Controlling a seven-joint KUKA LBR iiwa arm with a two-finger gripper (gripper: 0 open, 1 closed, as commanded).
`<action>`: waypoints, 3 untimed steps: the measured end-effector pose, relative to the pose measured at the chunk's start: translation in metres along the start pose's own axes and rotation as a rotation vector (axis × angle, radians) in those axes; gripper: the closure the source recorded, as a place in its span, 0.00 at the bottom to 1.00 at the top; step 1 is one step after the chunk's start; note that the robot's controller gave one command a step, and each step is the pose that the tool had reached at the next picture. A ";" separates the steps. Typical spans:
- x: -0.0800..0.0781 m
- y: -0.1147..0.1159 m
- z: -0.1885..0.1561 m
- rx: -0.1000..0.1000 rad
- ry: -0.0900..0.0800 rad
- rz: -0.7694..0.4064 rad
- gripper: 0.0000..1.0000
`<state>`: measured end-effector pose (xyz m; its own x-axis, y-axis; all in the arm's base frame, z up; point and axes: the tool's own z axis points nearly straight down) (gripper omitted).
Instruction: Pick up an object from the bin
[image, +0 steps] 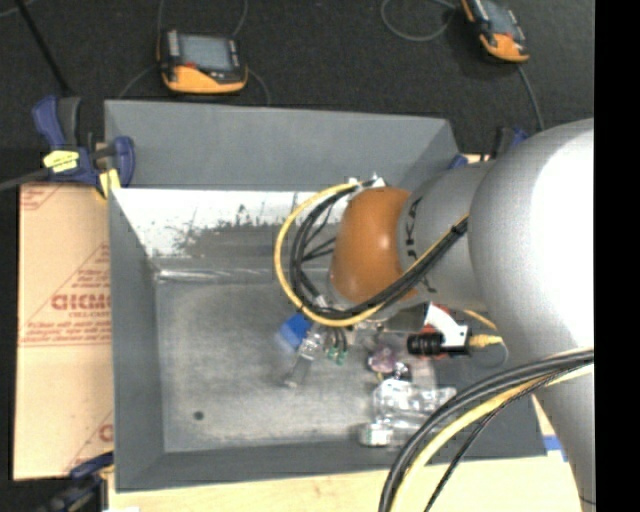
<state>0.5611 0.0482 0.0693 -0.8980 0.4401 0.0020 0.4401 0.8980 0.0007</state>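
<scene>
My gripper (320, 342) reaches down from under the arm's orange cover into the middle of the bin. A small blue thing (292, 332) lies right at its left side, touching or nearly so. Just below it rests a clear, greyish slender thing (298, 372), and a small dark green piece (336, 353) sits at its lower right. Whether anything is held is hidden by the arm.
To the right of the gripper lie a pinkish-purple thing (381, 360), a black, white and red marker-like thing (441, 337) and a crumpled clear plastic package (399, 410) near the front wall. The arm and its cables cover the bin's right part. The left floor is bare grey metal.
</scene>
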 end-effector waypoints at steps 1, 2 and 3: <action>-0.027 0.014 -0.001 -0.003 -0.006 0.065 0.00; -0.026 0.013 -0.001 -0.001 -0.006 0.064 1.00; -0.028 0.014 -0.021 -0.004 -0.007 0.062 1.00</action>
